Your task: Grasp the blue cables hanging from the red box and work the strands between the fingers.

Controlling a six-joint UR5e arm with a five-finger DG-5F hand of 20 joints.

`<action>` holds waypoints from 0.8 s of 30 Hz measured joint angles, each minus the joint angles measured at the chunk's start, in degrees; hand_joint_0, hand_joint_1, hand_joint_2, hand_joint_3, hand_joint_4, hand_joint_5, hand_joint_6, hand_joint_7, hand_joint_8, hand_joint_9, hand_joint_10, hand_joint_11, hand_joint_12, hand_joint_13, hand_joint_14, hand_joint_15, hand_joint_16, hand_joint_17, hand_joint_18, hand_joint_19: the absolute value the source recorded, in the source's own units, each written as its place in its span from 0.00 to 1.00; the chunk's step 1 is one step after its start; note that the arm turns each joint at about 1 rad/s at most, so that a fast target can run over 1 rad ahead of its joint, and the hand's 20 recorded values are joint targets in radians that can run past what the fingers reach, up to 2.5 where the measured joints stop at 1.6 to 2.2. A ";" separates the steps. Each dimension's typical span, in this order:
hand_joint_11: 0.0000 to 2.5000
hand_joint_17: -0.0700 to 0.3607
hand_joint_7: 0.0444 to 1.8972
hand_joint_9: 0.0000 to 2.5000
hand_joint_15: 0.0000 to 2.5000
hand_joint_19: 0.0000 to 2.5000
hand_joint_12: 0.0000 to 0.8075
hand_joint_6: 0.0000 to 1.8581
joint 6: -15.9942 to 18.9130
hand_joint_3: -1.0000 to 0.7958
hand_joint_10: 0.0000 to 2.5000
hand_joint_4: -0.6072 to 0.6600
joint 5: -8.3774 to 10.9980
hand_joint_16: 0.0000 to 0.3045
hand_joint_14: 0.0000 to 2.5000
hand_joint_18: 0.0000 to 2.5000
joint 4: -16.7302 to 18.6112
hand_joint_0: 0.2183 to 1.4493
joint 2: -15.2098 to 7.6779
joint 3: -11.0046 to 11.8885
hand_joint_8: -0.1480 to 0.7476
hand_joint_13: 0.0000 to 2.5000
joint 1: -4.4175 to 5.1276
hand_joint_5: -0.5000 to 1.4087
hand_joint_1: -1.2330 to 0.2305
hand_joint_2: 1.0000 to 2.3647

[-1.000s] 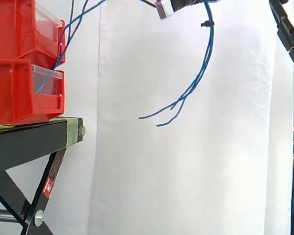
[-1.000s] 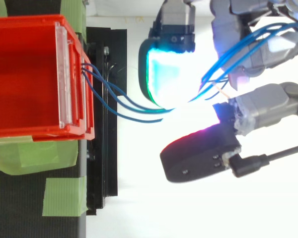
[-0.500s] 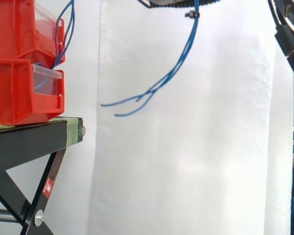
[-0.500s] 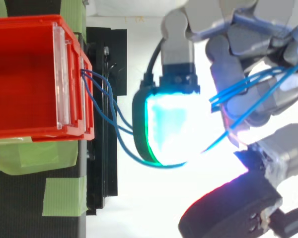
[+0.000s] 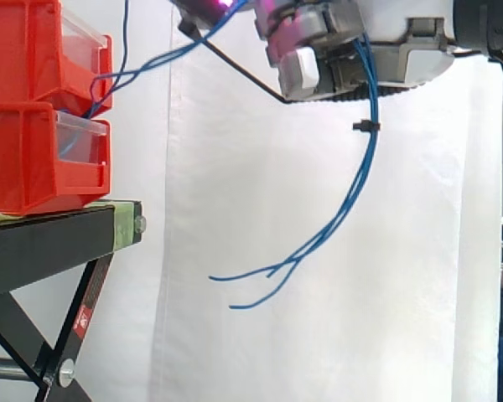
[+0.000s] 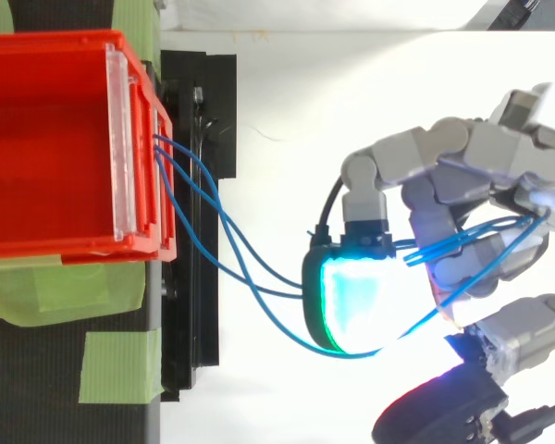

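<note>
Since half a second ago the hand (image 5: 318, 42) has dropped into the side view from twelve o'clock. The loose ends of the blue cables (image 5: 373, 146) now hang lower and further from the bins.

In the side view the hand sits at about one o'clock. Its pads (image 5: 300, 71) glow magenta and white, and its fingers are curled round the strands. The cables leave the stacked red bins (image 5: 25, 159) at nine o'clock, climb to the hand, pass through it, then fall in a long curve. A small black tie (image 5: 366, 126) binds them just below the hand. Their free ends fork and trail towards seven o'clock in the air before the white curtain (image 5: 318, 352). The bins stand on the black stand (image 5: 42, 247) at the lower left.

In the top view the hand (image 6: 462, 153) has drawn away from the bin towards four o'clock. The top red bin (image 6: 46, 42) fills nine to eleven o'clock, with green tape (image 6: 37, 287) on the stand below it. The cables (image 6: 250, 257) come out of the bin's front and sweep across to the hand. There they run behind a broad cyan-glowing pad (image 6: 356, 301) and cross between the bent grey fingers (image 6: 444, 190) at three o'clock, threaded through them and held.
</note>
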 measured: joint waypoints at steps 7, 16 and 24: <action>0.99 0.47 0.69 0.29 0.66 0.33 0.64 0.44 -1.61 0.29 1.00 0.66 1.88 0.20 1.00 0.55 -1.24 0.52 0.00 -0.90 0.64 0.40 0.66 0.37 0.33 0.01; 0.99 0.47 0.70 0.29 0.66 0.33 0.64 0.45 -1.89 0.32 1.00 0.64 2.05 0.20 1.00 0.55 -1.66 0.52 -1.85 -0.98 0.64 0.40 0.76 0.38 0.33 0.01; 0.99 0.47 0.69 0.29 0.66 0.33 0.64 0.45 -4.14 0.33 1.00 0.64 1.99 0.20 1.00 0.55 -0.40 0.52 -2.47 -0.98 0.64 0.40 0.83 0.38 0.33 0.01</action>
